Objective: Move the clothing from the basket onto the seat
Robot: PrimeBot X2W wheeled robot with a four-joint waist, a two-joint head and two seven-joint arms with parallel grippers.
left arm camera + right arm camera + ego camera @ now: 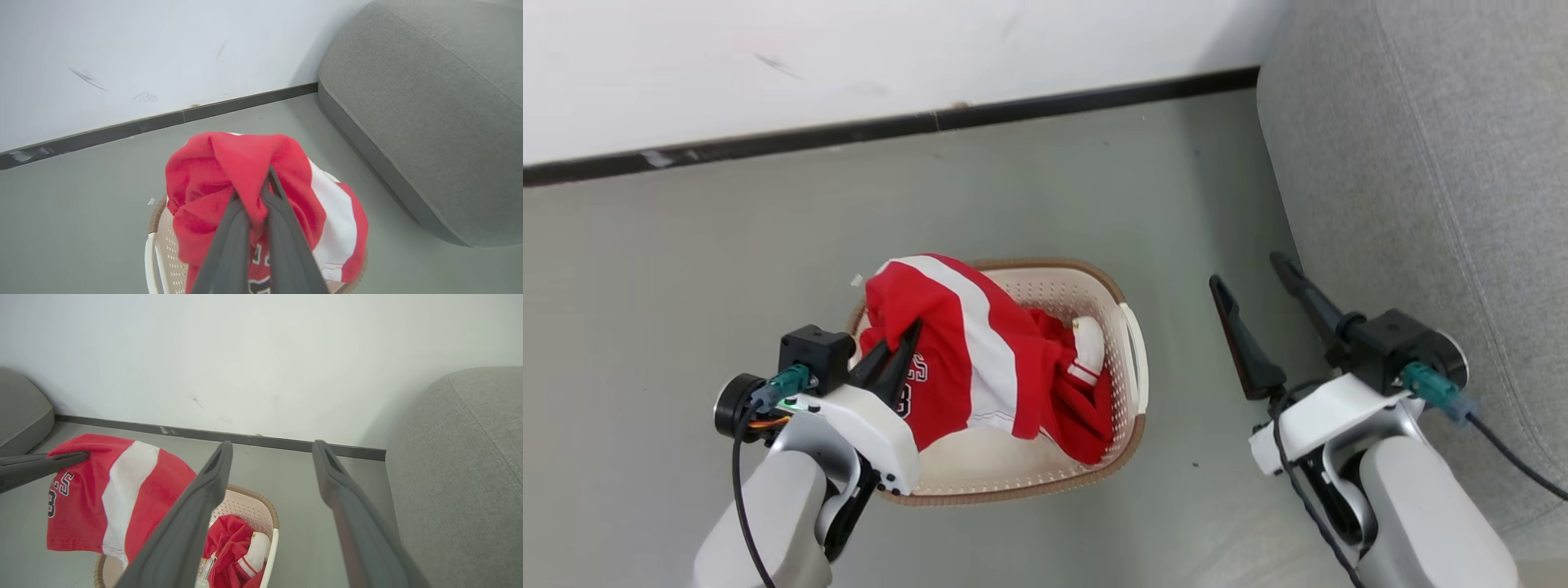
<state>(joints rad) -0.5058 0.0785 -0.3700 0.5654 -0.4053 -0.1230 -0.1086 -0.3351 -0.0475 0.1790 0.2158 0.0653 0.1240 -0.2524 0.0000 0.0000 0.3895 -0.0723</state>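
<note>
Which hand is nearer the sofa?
Right. The right hand is open beside the sofa; the left hand is over the basket, shut on the red garment, farther off.

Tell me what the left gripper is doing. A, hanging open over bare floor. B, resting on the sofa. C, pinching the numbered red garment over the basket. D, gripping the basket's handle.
C: the left gripper has its fingers closed on a bunched fold of the numbered garment, which hangs from it over the basket.
</note>
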